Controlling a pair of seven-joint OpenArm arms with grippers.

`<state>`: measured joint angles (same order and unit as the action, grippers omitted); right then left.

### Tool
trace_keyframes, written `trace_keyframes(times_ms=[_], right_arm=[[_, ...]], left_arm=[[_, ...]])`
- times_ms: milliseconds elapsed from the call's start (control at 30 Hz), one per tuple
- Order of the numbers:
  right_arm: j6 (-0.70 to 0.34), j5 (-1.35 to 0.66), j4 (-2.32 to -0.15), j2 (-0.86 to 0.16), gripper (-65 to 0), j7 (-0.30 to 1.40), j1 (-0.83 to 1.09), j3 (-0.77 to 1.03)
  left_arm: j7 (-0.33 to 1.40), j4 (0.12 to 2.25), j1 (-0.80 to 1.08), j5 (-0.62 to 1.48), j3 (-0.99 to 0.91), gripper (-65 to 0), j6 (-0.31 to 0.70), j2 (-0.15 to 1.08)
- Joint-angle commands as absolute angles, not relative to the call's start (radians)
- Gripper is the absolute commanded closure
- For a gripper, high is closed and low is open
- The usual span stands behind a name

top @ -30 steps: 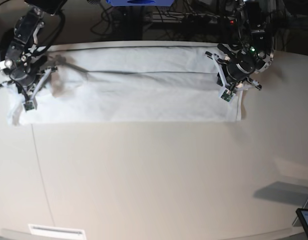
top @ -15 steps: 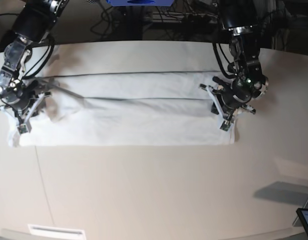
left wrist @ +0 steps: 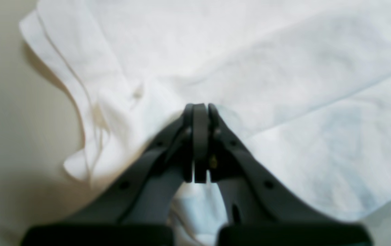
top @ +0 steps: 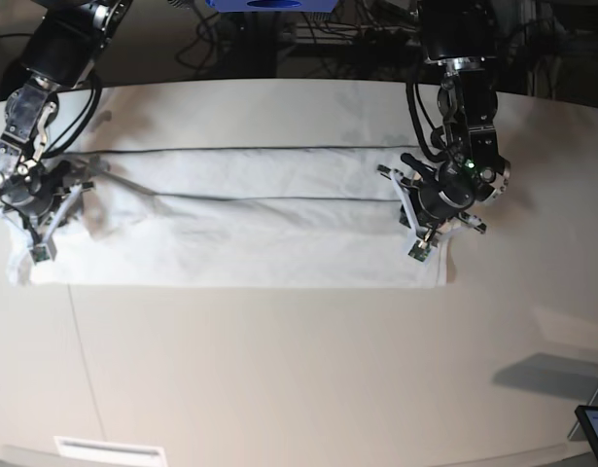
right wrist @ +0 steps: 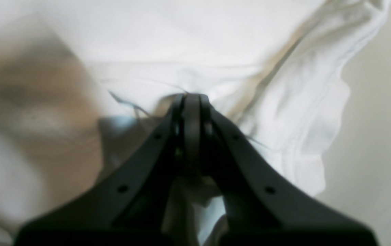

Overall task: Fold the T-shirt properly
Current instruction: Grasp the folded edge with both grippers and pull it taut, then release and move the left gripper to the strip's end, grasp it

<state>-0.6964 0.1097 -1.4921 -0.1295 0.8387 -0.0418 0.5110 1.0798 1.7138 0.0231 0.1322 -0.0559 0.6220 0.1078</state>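
T-shirt [top: 240,219]: white, folded into a long horizontal band across the far half of the off-white surface [top: 299,379], with two lengthwise creases running side to side and the near edge lying flat.

Left gripper [top: 422,236]: on the right in the base view, down on the band's right end. Jaws pressed fully together in the left wrist view [left wrist: 200,109], a bunched ridge of cloth pinched at the tips; layered hemmed edges fanning out to the left of it, bare surface beyond.

Right gripper [top: 36,238]: on the left in the base view, down on the band's left end. Jaws likewise shut tight in the right wrist view [right wrist: 191,99], puckered fabric gathered at the tips, a hemmed edge curling away on the right.

Dark cables and equipment along the far edge of the surface.
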Motion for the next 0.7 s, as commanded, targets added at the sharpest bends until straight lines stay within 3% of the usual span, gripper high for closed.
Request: trace_keyframes(times_ms=[0, 200, 400, 667], right_arm=[[-0.698, 0.136, -1.5, -0.142, -1.0, 0.875, -0.047, 0.515], [-0.698, 0.136, -1.5, -0.142, -1.0, 0.872, -0.042, 0.513], [-0.698, 0.136, -1.5, -0.142, -1.0, 0.872, -0.042, 0.51], [-0.698, 0.133, -1.566, -0.139, -1.0, 0.872, -0.036, 0.507]], left_arm=[[1.069, 1.728, 0.012, 0.139, -0.056, 0.0, 0.625, 0.111], [1.069, 1.739, 0.013, 0.14, -0.059, 0.0, 0.625, 0.094], [1.069, 1.897, 0.036, 0.14, -0.064, 0.0, 0.624, 0.082], [1.069, 1.923, 0.039, 0.147, -0.394, -2.2, 0.63, 0.048]])
